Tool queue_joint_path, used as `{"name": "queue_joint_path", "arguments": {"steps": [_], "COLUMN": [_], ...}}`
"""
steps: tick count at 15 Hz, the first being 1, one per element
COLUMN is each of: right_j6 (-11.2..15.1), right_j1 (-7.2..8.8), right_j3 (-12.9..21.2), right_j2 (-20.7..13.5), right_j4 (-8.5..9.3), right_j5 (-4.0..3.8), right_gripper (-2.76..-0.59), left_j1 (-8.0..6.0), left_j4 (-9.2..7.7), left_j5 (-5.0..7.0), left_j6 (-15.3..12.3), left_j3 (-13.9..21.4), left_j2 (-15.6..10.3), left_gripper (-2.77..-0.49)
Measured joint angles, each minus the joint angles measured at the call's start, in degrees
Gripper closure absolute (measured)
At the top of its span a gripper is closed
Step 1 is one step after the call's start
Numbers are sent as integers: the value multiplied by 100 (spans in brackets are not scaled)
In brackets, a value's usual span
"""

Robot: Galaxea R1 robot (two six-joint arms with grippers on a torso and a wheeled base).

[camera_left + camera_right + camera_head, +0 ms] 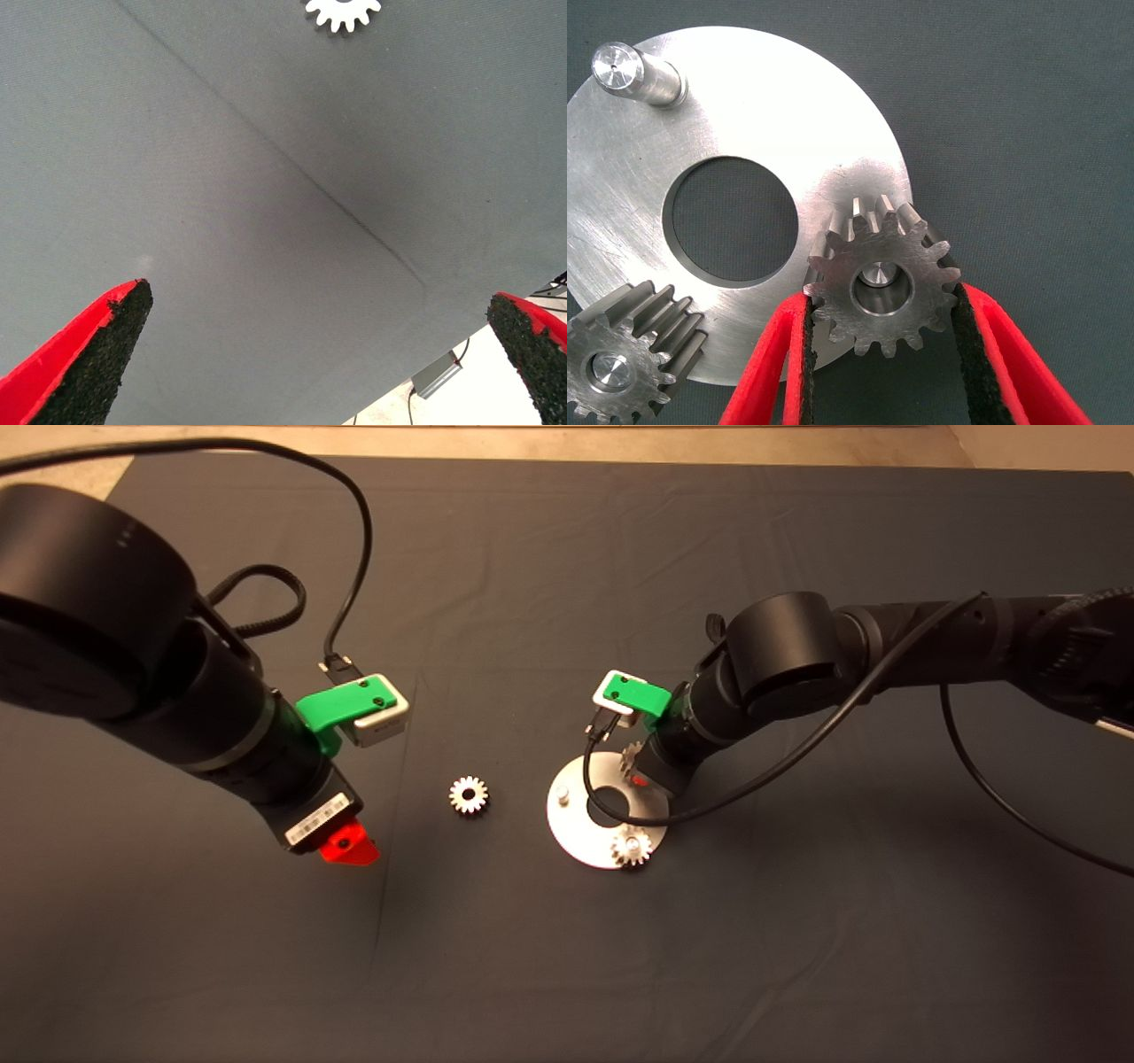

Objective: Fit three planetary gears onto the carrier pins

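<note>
The right gripper [881, 354] pinches a planetary gear [881, 282] over a carrier pin on the carrier disc [757, 106]; a second gear [620, 359] is seated, a third [469, 794] lies left of the disc. The left gripper [310, 354] hovers, jaws wide apart. If tilted, the gear could jam on release.

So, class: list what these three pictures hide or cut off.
- Head view: the right gripper and most of its gear are hidden under its own arm.
- Right wrist view: whether that gear sits fully down on its pin; the seated gear is cut by the edge.
- Left wrist view: the loose gear is cut by the edge.
- Head view: the left gripper shows no gap.
</note>
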Motion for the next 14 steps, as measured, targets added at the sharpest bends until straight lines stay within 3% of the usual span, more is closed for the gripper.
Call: {"name": "queue_joint_path", "arguments": {"steps": [14], "right_j6": [0], "right_j1": [0], "right_j3": [-80], "right_j2": [50], "right_j4": [2], "right_j5": [-33], "right_gripper": [-90], "left_j1": [0], "left_j4": [0], "left_j5": [0], "left_j6": [0], "left_j3": [0], "left_j2": [-13], "left_gripper": [-277]}}
